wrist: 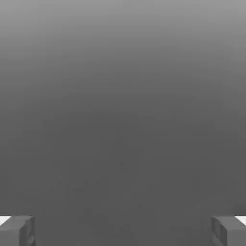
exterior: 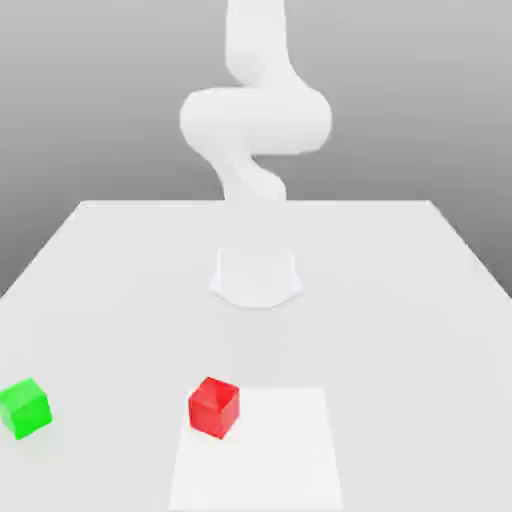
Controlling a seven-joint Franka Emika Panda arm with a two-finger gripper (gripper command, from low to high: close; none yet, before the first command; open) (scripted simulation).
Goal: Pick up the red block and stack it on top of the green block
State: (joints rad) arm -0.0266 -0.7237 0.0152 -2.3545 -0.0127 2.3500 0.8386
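Gripper (wrist: pixel 123 230): wide. In the hand view its two fingers stand far apart, one at each side, with nothing between them. Grey gradient background behind.

Clock directions below are for the exterior view, 12 at the top of the picture.

Red block (exterior: pixel 214 407): between 6 and 7 o'clock from the picture centre, over the 11 o'clock corner of a pale square patch (exterior: pixel 275 460) on the table (exterior: pixel 390 310). Turned askew to the patch edges, one corner of its outline pointing down to about 6. It sits flat.

Green block (exterior: pixel 25 408): at 8 o'clock from the picture centre, right by the picture edge. From the red block it is at 9 o'clock, well apart, and off the patch. Also askew, several faces visible. The two blocks do not touch, so no stack: red is beside green, not on top.

Arm (exterior: pixel 256 120): white, rises from its base (exterior: pixel 256 278) near the picture centre and runs out of the picture at 12. Base is between 12 and 1 o'clock from the red block, well apart from it. Arm is clear of both blocks.
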